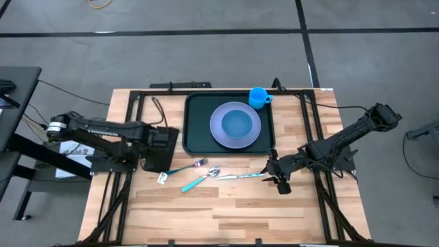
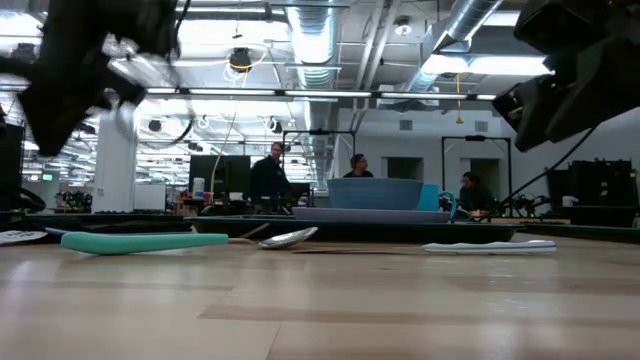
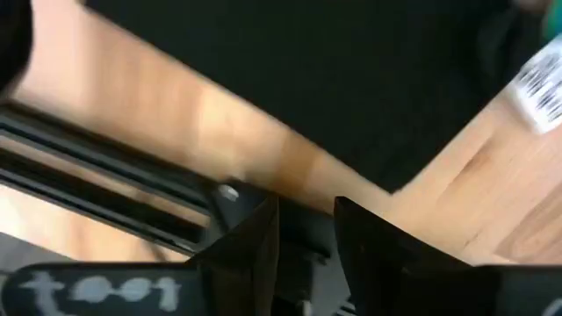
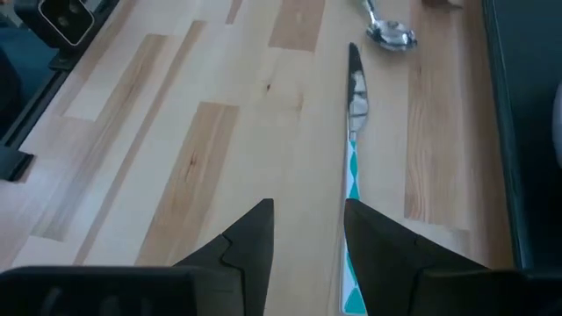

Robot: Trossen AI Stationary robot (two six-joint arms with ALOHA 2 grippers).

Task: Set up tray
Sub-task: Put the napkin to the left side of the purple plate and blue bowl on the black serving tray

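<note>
The dark green tray (image 1: 194,130) lies at the table's far middle and holds a lavender plate (image 1: 221,134) with a blue bowl (image 1: 238,124). A blue cup (image 1: 258,97) stands at the tray's far right corner. A fork (image 1: 188,167), a teal-handled spoon (image 1: 197,181) and a knife (image 1: 240,175) lie on the wood near the tray. My right gripper (image 1: 278,177) hovers open over the knife's patterned handle end (image 4: 353,175), above the table. My left gripper (image 1: 163,140) is narrowly open over a flat black piece (image 3: 334,79), left of the tray.
A white barcode tag (image 1: 162,178) lies beside the black piece. Black frame rails (image 1: 130,130) run along both table sides. Bare wood stretches to the near edge (image 1: 219,219). Beyond the table, people sit in the room (image 2: 275,170).
</note>
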